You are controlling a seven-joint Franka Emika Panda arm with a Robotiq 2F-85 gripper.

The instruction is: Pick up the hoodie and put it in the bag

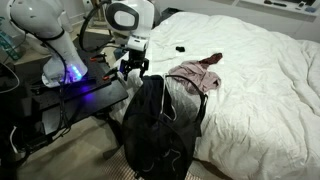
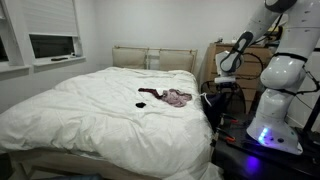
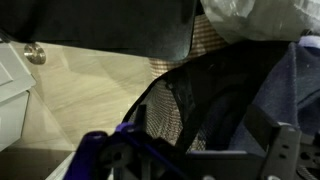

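End effector [image 1: 133, 68] hangs spread and empty just above the bag [image 1: 185, 135] beside the bed [image 1: 260, 90]. The dark bulk at its mouth looks like the hoodie [image 1: 148, 112], so placing seems nearly done; next, lift clear without snagging mesh. Only the wrist view shows blue clothing [image 3: 297, 85] by the mesh; both exterior views show the pink garment [image 1: 195, 75] on the bed

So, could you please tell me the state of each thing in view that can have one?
Bag: upright beside the bed, mouth open.
Gripper: open, empty, above the bag.
Pink garment: crumpled on the bed.
Hoodie: cannot be made out for certain.
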